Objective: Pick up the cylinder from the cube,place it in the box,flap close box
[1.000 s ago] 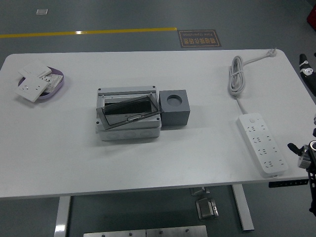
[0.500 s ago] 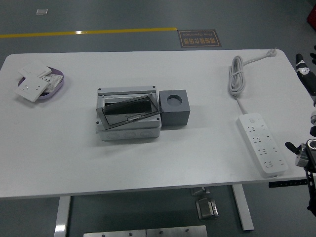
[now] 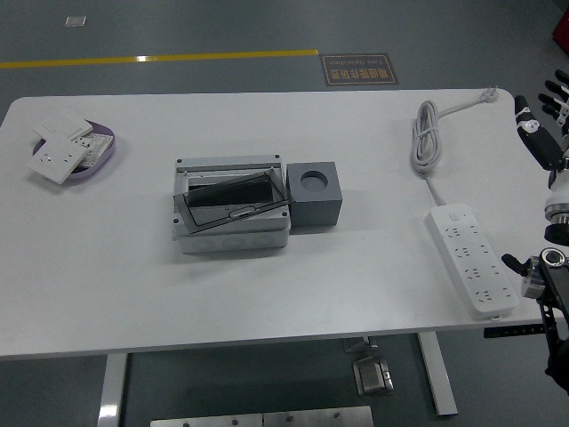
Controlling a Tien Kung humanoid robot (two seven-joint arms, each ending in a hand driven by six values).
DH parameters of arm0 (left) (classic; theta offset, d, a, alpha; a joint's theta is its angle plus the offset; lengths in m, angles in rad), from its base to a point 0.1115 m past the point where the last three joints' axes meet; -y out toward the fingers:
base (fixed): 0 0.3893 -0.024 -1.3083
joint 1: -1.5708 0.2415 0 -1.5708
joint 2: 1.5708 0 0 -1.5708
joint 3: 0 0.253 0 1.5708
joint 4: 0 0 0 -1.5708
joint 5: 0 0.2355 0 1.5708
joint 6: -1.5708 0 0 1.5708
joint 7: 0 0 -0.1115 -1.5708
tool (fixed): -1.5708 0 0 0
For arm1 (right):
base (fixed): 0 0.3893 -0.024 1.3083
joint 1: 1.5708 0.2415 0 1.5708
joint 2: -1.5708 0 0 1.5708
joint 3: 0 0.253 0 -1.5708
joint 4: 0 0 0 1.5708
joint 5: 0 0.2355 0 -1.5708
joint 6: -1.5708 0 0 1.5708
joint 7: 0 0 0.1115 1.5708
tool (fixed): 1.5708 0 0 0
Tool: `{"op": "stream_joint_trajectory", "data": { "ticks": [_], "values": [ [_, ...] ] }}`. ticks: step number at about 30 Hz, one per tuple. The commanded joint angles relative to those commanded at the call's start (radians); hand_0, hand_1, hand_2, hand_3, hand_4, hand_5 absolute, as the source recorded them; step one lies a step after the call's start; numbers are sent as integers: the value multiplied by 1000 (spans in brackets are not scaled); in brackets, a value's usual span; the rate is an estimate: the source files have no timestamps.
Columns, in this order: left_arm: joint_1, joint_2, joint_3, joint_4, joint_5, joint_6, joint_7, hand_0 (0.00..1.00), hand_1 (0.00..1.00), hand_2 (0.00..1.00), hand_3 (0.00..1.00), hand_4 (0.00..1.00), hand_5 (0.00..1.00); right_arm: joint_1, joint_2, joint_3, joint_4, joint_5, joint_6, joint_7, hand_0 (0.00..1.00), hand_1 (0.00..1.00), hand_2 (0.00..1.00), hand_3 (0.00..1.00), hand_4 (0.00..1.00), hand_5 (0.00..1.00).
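while right hand (image 3: 544, 124) hovers at table (image 3: 373, 267) edge, fingers (image 3: 553, 92) spread, gripping nothing.

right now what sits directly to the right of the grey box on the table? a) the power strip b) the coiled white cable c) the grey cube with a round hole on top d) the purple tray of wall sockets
c: the grey cube with a round hole in its top stands right against the right side of the grey box, while the power strip, coiled cable and purple tray lie well away.
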Motion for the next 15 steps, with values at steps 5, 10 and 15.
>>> {"op": "stream_joint_trajectory", "data": {
  "ticks": [5,10,15],
  "values": [
    [-4,2,-1,0,2,0,1,576,593,552,578,599,247,2,-7,-12,-2,5,11,-5,781,726,758,772,783,260],
    [-2,1,-2,0,4,1,6,576,593,552,578,600,245,0,-15,-15,-6,8,22,-13,780,725,757,771,784,262],
    [-1,-2,-6,0,7,1,6,577,592,551,578,601,242,1,-18,-4,-28,23,21,-11,777,718,749,769,784,265]
  ]
}}
